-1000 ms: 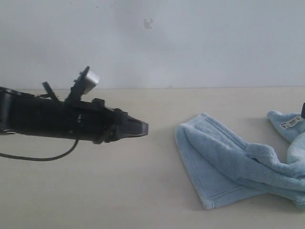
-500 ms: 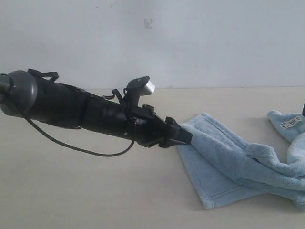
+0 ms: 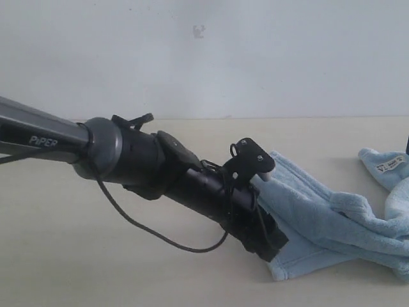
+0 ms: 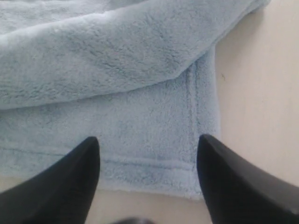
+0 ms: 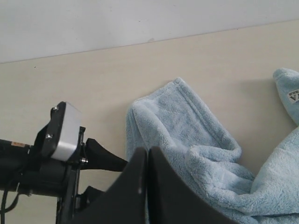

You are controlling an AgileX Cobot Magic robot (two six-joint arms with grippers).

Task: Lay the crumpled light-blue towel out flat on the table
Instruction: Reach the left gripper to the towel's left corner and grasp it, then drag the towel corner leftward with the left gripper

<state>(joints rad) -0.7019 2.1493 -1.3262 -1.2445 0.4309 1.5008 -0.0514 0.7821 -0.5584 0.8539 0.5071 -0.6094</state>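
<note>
At about 4 o'clock in the exterior view, the left gripper [image 4: 148,140], jaws spread, straddles the hemmed near corner of the towel [image 3: 319,214], which lies bunched on the table [image 3: 128,268] toward 3 o'clock, while the right gripper [image 5: 147,154], jaws pressed together, seems farther off.

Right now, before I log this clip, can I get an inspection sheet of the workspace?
Surface: table, pale beige, matte.
Job's things: towel, light blue, crumpled and folded over itself, not flat; white label on one corner.
Clutter: nothing seen.
End effectors: left end effector open, its fingers either side of the towel's hemmed corner, nothing gripped; right end effector shut, nothing between its fingers.
Cables: black cable sagging in a loop under the left arm.
Surroundings: plain white wall behind the table.
</note>
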